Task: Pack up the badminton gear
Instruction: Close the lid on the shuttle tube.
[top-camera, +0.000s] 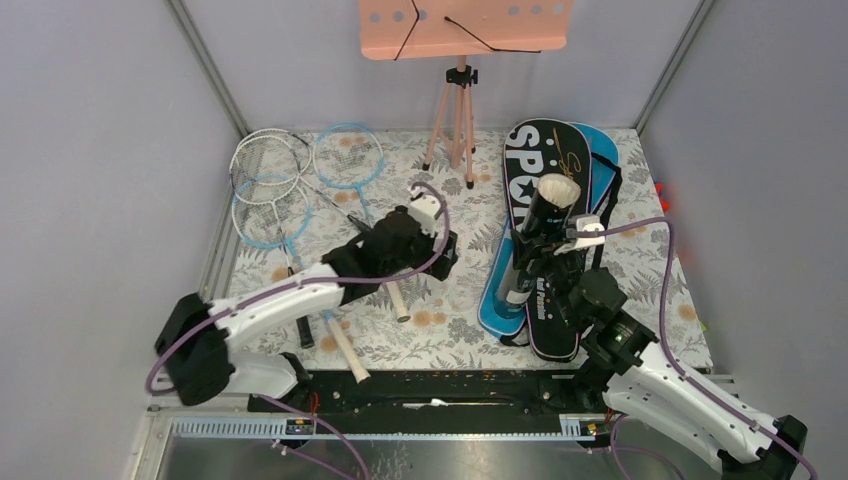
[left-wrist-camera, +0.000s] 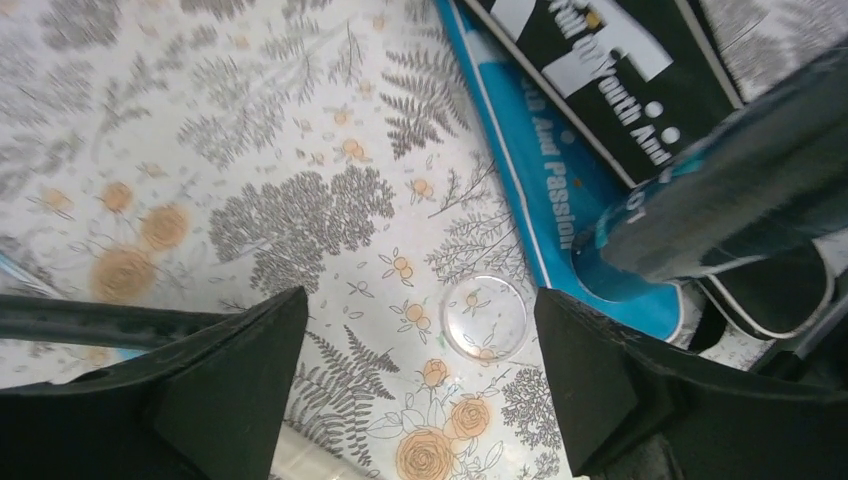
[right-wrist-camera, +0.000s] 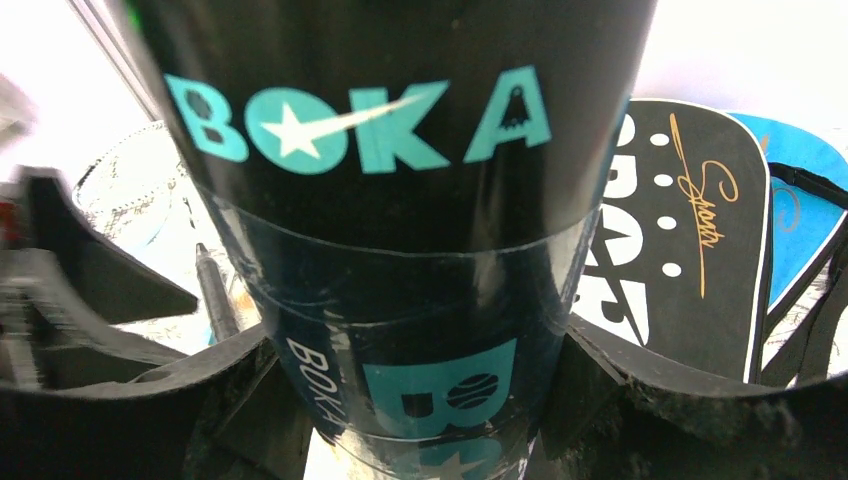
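right pincer (right-wrist-camera: 420, 410) clenched around the black cylindrical tube (right-wrist-camera: 400, 200) with teal boka lettering, gripping well up its body. tube stands tilted over the two flat racket bags at the right of the floral-cloth bench (top-camera: 440, 330). in the left wrist view its lower end seems to rest on the bright blue bag (left-wrist-camera: 555, 195). white feather shuttlecocks (top-camera: 558, 190) show at its open upper end, so that part looks loaded; how many, cannot tell.

left pincer (left-wrist-camera: 418, 305) released, jaws wide, holding nothing. it hovers over a small clear round disc (left-wrist-camera: 485, 317) lying flat on the bench just beside the blue bag. judged to be the tube's cap, not fitted.

black sport-lettered bag (top-camera: 540, 160) lies on top of the blue one. whether either is unzipped: cannot tell.

four thin rackets with white and light-blue hoops (top-camera: 290, 180) lie loose and overlapping at far left, well apart from the bags. none bagged.

pink perforated board on a tripod (top-camera: 465, 25) at the back, not gear.

progress: early. left to do, as judged: cap onto tube, rackets into bags, tube stowed, bags closed.
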